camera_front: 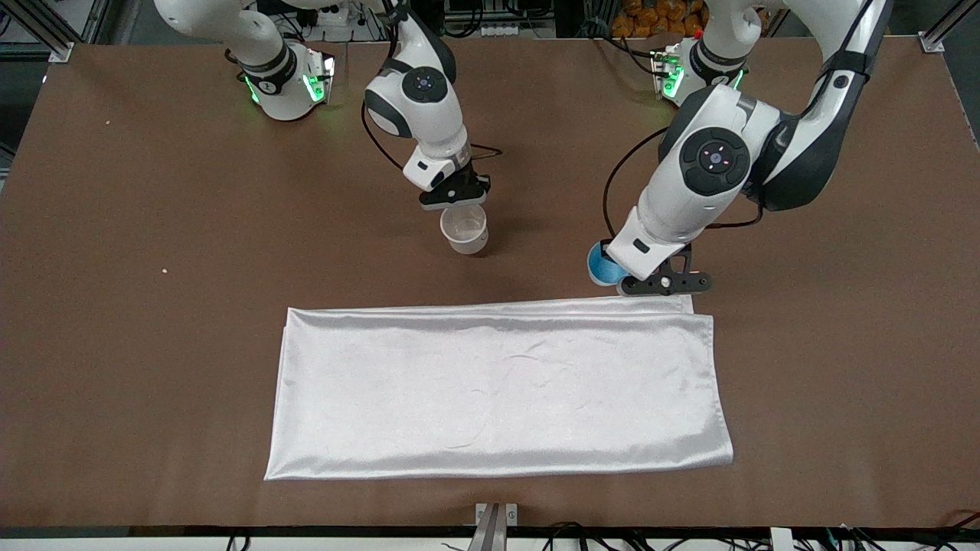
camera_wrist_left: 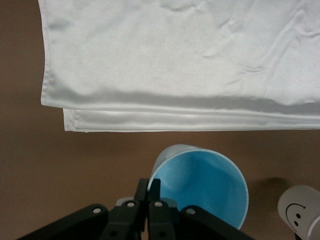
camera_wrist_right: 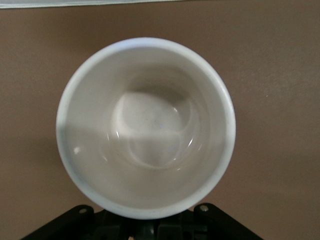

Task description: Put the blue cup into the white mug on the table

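A: Over the brown counter [camera_front: 153, 367], toward the left arm's end, what is the left hand [camera_wrist_left: 148, 187] doing?

B: It is holding up the blue cup [camera_front: 601, 265], fingers pinched together on the cup's rim, one finger inside the wall and one outside. The cup itself is well above the counter, near the farther edge of the white folded cloth [camera_front: 498, 386], and most of it is hidden under the arm in the front view.

A: Anything in the cup?

B: The left wrist view looks into it and shows only pale blue walls inside.

A: And the right hand [camera_front: 457, 193]?

B: Clenched at the edge of the white mug [camera_front: 464, 228], which it is carrying over the counter near the middle, farther from the front camera than the cloth. Its fingers sit at the rim on the side toward the robots' bases; how they grip is mostly hidden by the mug's wall in the right wrist view.

A: What does the mug hold?

B: The right wrist view looks straight down into a bare cream interior with a glossy bottom.

A: How do cup and mug stand to each other?

B: Well apart, the mug toward the right arm's end. The left wrist view catches the mug's side, with a small dark smiley face on it.
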Motion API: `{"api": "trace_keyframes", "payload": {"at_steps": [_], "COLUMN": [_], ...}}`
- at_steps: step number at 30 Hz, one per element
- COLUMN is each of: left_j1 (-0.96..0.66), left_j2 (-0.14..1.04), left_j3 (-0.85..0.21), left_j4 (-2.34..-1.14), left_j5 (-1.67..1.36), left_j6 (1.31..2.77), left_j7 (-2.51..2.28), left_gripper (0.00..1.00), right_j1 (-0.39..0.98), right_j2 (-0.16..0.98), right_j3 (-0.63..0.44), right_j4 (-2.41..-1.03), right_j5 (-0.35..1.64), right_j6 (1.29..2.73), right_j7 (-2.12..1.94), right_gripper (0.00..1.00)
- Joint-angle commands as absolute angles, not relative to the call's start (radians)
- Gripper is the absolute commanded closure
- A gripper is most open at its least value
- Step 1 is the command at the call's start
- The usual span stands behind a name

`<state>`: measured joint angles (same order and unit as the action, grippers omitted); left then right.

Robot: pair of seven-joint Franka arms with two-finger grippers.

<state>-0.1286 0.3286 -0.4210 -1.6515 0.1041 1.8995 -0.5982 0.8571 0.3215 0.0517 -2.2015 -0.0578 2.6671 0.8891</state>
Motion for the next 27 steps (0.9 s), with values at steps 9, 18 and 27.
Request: {"api": "trace_keyframes", "payload": {"at_steps": [9, 18, 27], "left_j1": [-0.166, -0.166, -0.166], "left_j2": [0.356, 0.356, 0.354], "left_j3": [-0.425, -0.425, -0.425], "left_j4": [-1.637, -1.637, -1.635], "left_j5": [0.132, 0.133, 0.129], "left_j6": [1.904, 1.908, 1.908], "left_j7": [-0.670, -0.670, -0.681], "left_gripper": [1.00, 1.00, 1.00], "right_j1": [0.880, 0.879, 0.871], "right_j2": [0.440, 0.453, 0.436], "right_j3": [0.041, 0.038, 0.038], "right_j4": [-2.094, -2.082, -2.075], "right_j5": [-0.218, -0.218, -0.216], "right_j6": [2.671, 2.666, 2.652], "right_j7": [1.092, 1.108, 1.106], "right_gripper": [1.00, 0.07, 0.00]}}
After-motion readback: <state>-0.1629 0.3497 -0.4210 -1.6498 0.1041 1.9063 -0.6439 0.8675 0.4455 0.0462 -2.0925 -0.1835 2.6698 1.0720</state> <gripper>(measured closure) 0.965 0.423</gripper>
